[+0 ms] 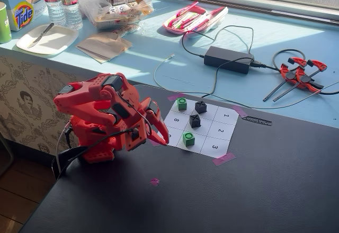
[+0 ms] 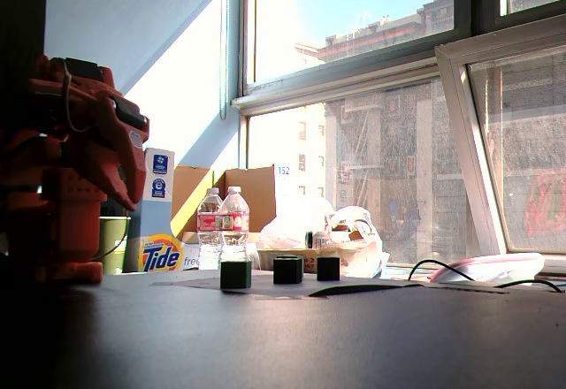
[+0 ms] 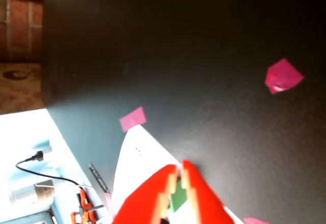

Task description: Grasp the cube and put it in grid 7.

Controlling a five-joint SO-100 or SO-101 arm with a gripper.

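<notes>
Sunlit black tabletop (image 1: 254,190) carries my nearly closed, empty fingers (image 3: 175,186); small green cube (image 1: 188,138) looks light, rigid, best pinched across flat sides.

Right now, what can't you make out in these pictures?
- The printed 7: in a fixed view, one unread corner cell of the paper sheet lies under a green cube, and the other is behind the gripper.
- All numbers: a fixed view sees the sheet edge-on.
- Wrist view: it is blurred, so I cannot tell which cube the green patch is.
</notes>
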